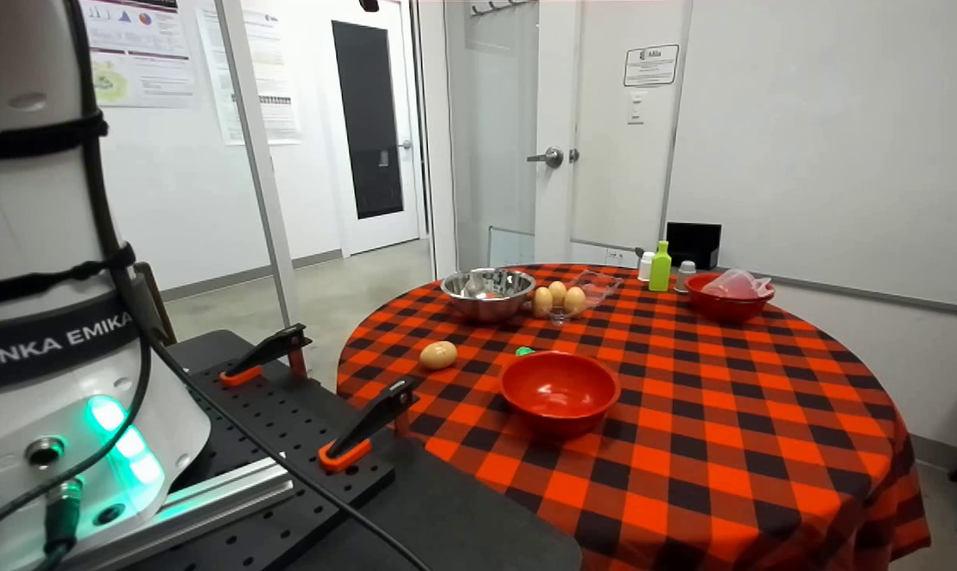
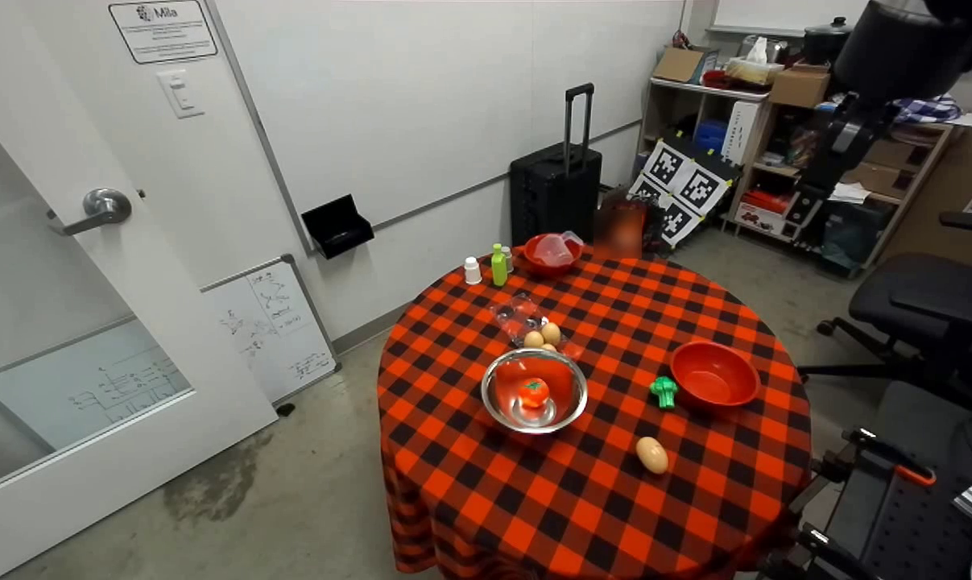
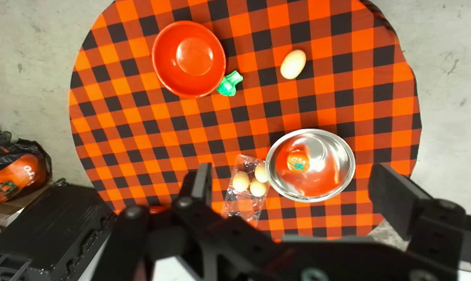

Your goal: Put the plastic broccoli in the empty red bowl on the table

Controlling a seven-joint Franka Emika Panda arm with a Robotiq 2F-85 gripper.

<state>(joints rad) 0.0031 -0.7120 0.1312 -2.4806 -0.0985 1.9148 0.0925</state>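
Observation:
The plastic broccoli [image 2: 663,391] is a small bright green lump lying on the checkered table [image 2: 486,491], right beside the plain red bowl [image 2: 714,374]. In the wrist view the broccoli [image 3: 230,83] lies at the rim of the red bowl [image 3: 188,58]; I cannot tell if they touch. In an exterior view the broccoli [image 1: 524,350] is mostly hidden behind the red bowl [image 1: 559,392]. The bowl is empty. My gripper [image 3: 292,179] is open with nothing between its fingers, high above the table. It also shows in an exterior view [image 2: 800,208] at the upper right.
A silver bowl [image 3: 310,166] holds a toy tomato [image 3: 298,160]. Beside it is a clear carton [image 3: 243,203] with eggs. A loose egg [image 3: 293,64] lies near the broccoli. A green bottle [image 2: 498,266], white shaker [image 2: 472,271] and second red bowl [image 2: 552,256] holding clear plastic stand farther off.

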